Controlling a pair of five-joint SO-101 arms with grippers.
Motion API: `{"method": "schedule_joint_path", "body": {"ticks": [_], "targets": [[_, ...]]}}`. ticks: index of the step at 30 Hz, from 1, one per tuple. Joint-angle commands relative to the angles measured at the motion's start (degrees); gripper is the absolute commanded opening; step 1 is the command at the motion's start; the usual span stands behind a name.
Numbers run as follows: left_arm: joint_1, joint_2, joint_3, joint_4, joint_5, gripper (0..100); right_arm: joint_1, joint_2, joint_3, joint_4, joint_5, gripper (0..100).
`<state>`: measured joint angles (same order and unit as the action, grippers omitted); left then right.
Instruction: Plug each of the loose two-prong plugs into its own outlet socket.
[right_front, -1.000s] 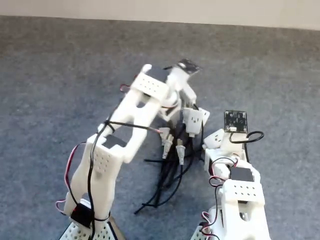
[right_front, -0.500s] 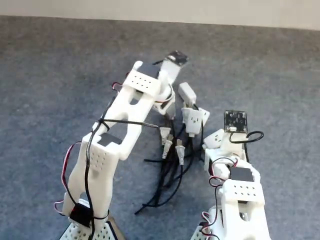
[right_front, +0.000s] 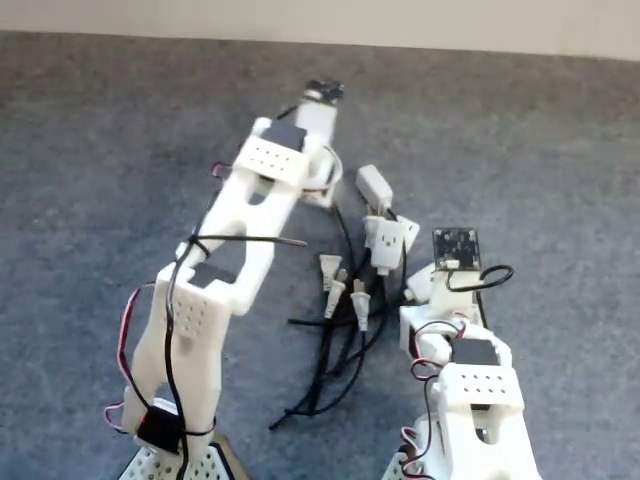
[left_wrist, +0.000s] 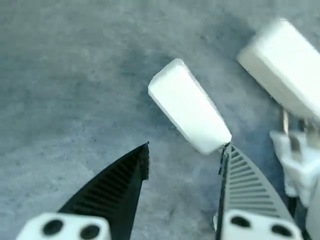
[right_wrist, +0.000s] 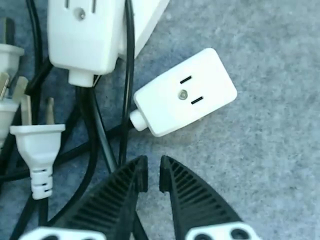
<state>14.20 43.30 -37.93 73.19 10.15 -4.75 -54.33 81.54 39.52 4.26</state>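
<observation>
— Item one, plugs?
— Loose two-prong plug (right_wrist: 37, 142), unplugged, on the grey desk (right_front: 100, 150) among black cords (right_front: 320, 370); outlet socket (right_wrist: 185, 95) just beside it.
— Tools?
— Left tool (left_wrist: 186, 149): jaws half open, empty, one tip just beside a white socket block (left_wrist: 187, 107). Right tool (right_wrist: 152, 162): closed to a slit, empty, near the outlet socket.

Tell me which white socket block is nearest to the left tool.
The socket block at the pale fingertip of the left tool; the other block lies farther off.
</observation>
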Motion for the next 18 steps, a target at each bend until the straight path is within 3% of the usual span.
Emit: {"method": "schedule_joint_path", "body": {"ticks": [1,10,18], "targets": [[-5.14,-3.38,-4.0,-0.44,4.31,23,-0.4,0.04,-0.4,-1.1,-0.18,5.7],[-7.25,-3.47,-6.99,7.21,4.31,23,-0.4,0.04,-0.4,-1.1,-0.18,5.7],[-4.44,-3.21,-18.33,14.68,3.87,23,-0.4,0.04,-0.48,-1.1,-0.18,5.7]]}}
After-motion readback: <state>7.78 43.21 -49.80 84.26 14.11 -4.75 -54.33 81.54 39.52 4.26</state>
